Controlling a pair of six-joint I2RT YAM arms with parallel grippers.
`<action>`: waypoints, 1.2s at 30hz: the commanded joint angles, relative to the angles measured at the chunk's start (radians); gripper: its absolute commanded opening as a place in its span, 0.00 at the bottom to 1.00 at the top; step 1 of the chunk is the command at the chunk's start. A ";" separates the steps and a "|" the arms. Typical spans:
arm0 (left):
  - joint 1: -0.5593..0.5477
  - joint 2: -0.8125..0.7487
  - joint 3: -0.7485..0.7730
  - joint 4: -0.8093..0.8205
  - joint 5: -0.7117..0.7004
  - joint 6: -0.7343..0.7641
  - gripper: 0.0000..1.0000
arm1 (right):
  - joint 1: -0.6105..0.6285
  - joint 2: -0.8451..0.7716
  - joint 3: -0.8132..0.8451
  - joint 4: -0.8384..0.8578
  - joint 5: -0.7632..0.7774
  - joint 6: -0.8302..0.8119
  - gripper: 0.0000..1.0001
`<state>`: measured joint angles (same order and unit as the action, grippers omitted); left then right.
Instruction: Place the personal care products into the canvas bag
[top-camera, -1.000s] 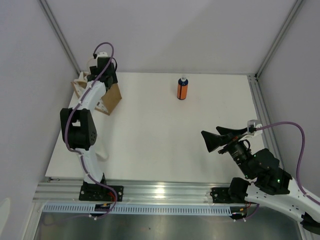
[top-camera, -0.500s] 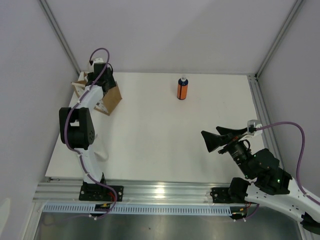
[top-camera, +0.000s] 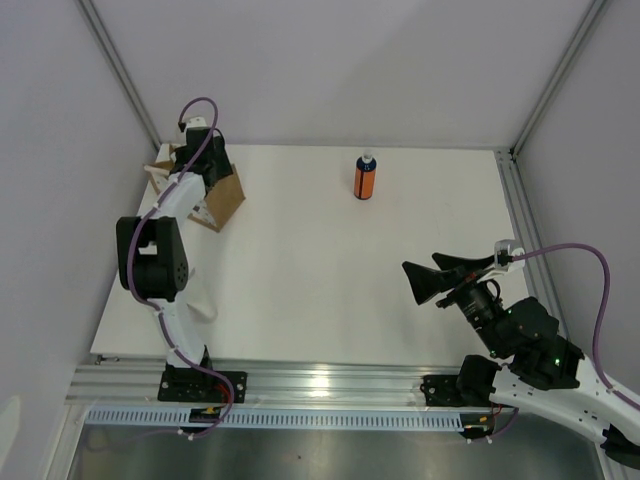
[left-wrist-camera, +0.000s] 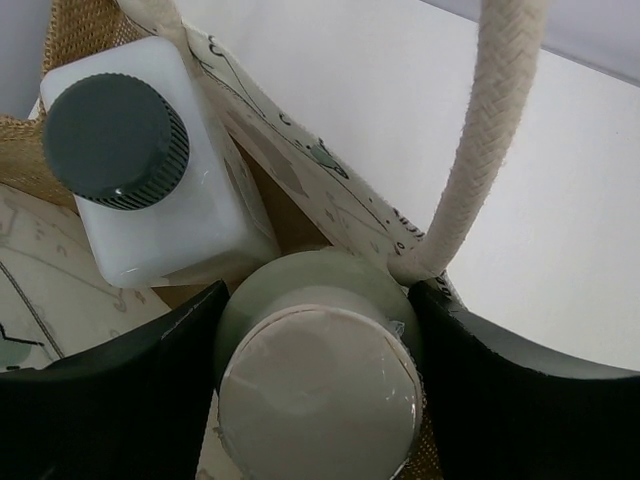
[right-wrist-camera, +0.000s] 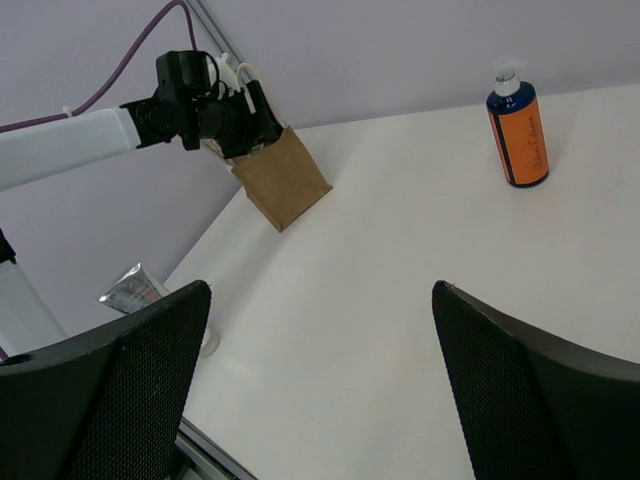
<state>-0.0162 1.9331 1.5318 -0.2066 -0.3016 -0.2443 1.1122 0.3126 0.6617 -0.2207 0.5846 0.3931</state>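
The canvas bag (top-camera: 224, 196) stands at the table's far left; it also shows in the right wrist view (right-wrist-camera: 284, 181). My left gripper (top-camera: 200, 158) is over the bag's mouth, shut on the cream-white cylinder (left-wrist-camera: 318, 395), which sits upright between both fingers (left-wrist-camera: 150, 400) at the bag's opening. The white bottle with the dark cap (left-wrist-camera: 150, 170) stands inside the bag just beyond it. A cream loop handle (left-wrist-camera: 485, 140) rises on the right. The orange bottle with the white top (top-camera: 365, 177) stands upright at the far middle, also in the right wrist view (right-wrist-camera: 519, 134). My right gripper (top-camera: 428, 281) is open and empty, high near the right front.
A silvery tube (right-wrist-camera: 131, 289) stands near the table's left edge. Grey walls close in the left, back and right. An aluminium rail (top-camera: 320, 385) runs along the near edge.
My left gripper has moved a little further down over the bag. The right arm and the orange bottle have not moved.
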 joint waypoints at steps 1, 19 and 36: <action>-0.002 -0.083 -0.002 0.035 0.035 -0.007 0.75 | 0.000 -0.012 0.019 0.006 -0.003 0.015 0.96; -0.066 -0.226 0.048 -0.068 0.091 0.005 0.86 | 0.000 -0.012 0.018 0.012 0.003 0.004 0.96; -0.323 -0.687 -0.130 -0.347 -0.093 -0.161 0.89 | 0.000 0.078 0.022 0.034 0.009 -0.045 0.97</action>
<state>-0.3199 1.3327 1.4677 -0.4900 -0.3344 -0.3527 1.1122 0.3710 0.6617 -0.2176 0.5854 0.3786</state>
